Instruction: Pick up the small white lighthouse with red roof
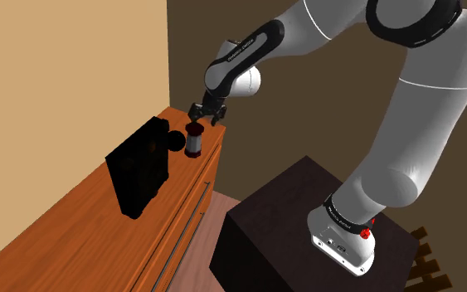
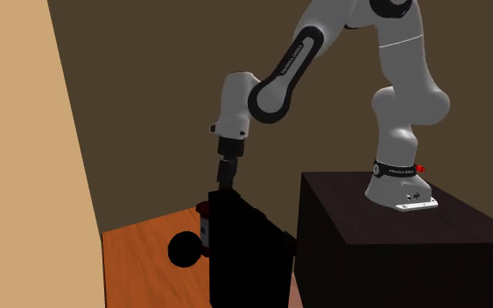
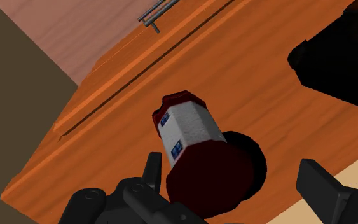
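The small lighthouse (image 1: 194, 141) stands upright on the orange-brown wooden dresser (image 1: 74, 240), near its far corner. It has a white body with blue windows, a dark red roof and a red base (image 3: 193, 130). My black gripper (image 1: 206, 114) hangs just above its roof, pointing down. In the wrist view the fingers (image 3: 323, 184) stand wide apart on either side of the roof without touching it, so the gripper (image 3: 234, 181) is open. From the second exterior view the lighthouse (image 2: 204, 220) is half hidden behind a black box, with the gripper (image 2: 225, 179) above it.
A tall black box (image 1: 140, 170) stands on the dresser right beside the lighthouse, and a black round object (image 1: 176, 141) sits between them. Tan wall runs behind the dresser. The dresser's front edge and drawer handles (image 3: 155, 16) lie toward the dark stand (image 1: 306, 216).
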